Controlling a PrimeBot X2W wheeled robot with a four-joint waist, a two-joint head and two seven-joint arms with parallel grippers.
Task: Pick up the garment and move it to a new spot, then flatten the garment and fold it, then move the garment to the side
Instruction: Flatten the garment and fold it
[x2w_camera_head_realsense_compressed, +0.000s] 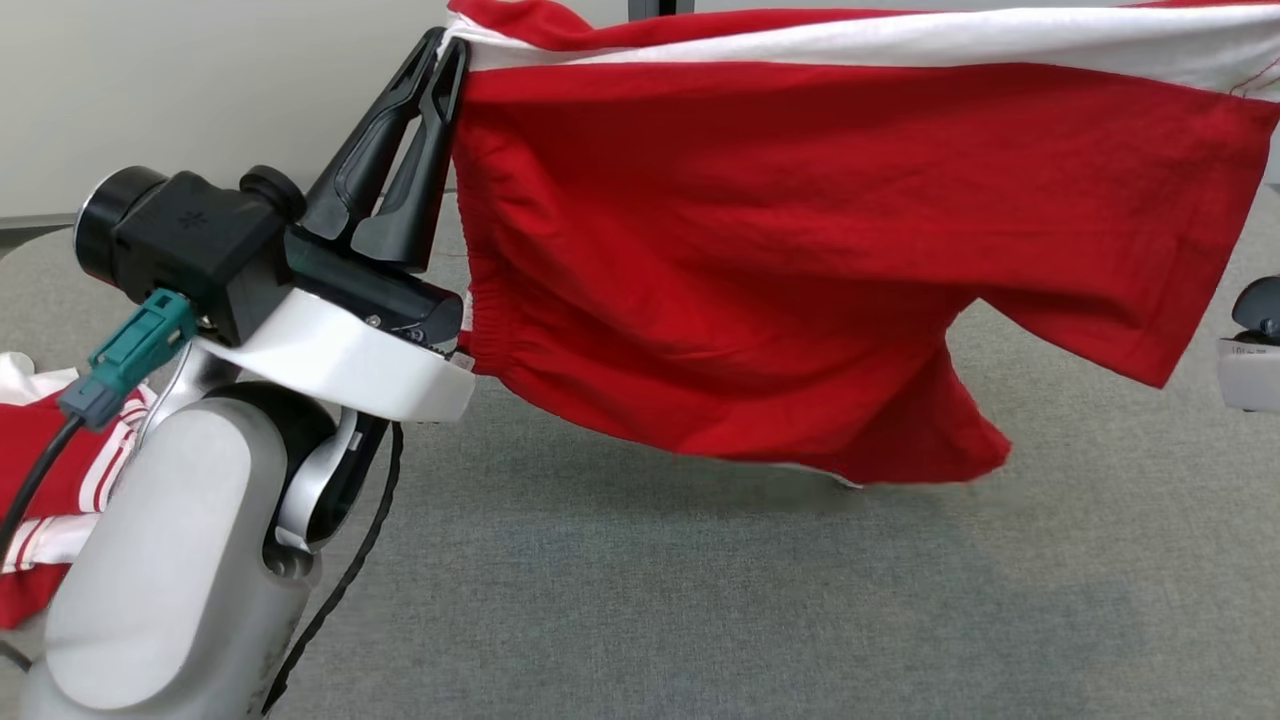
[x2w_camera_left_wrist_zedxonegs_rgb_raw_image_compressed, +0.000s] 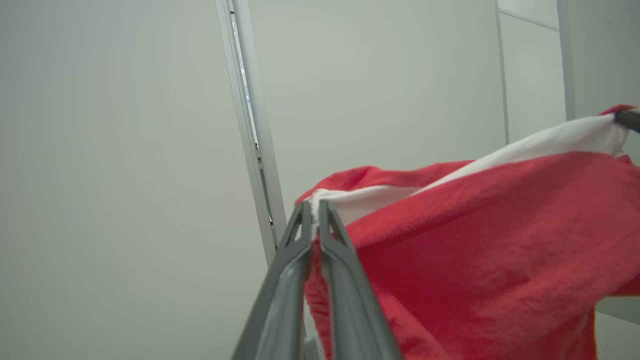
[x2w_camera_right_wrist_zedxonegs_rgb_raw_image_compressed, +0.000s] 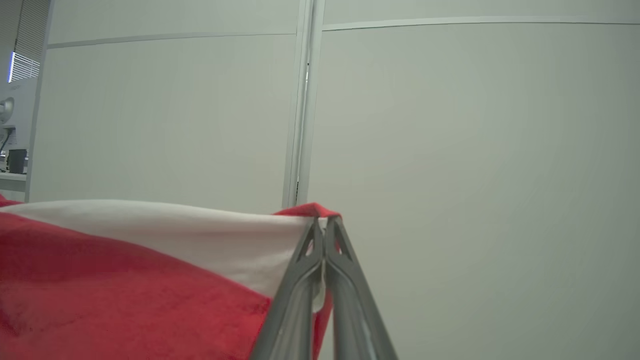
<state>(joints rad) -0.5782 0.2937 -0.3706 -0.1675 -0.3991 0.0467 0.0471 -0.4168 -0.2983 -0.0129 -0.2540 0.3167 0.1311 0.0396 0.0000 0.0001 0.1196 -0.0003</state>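
Nearest, at lower left, a second red-and-white garment (x2w_camera_head_realsense_compressed: 40, 470) lies crumpled on the grey surface (x2w_camera_head_realsense_compressed: 700, 600) beside the left forearm (x2w_camera_head_realsense_compressed: 170, 560). Above it the left gripper (x2w_camera_head_realsense_compressed: 448, 55) is pinched tight on one end of the white band (x2w_camera_head_realsense_compressed: 850, 40) of the garment (x2w_camera_head_realsense_compressed: 760, 240). The garment hangs in the air, its lowest corner close over the surface, and stretches to the right gripper (x2w_camera_right_wrist_zedxonegs_rgb_raw_image_compressed: 324, 224), which is clamped fully on the band's far end, with pale wall (x2w_camera_head_realsense_compressed: 200, 90) behind. This looks like the carry step; the next move calls for lowering both ends together with the band taut, so the cloth lands flat.
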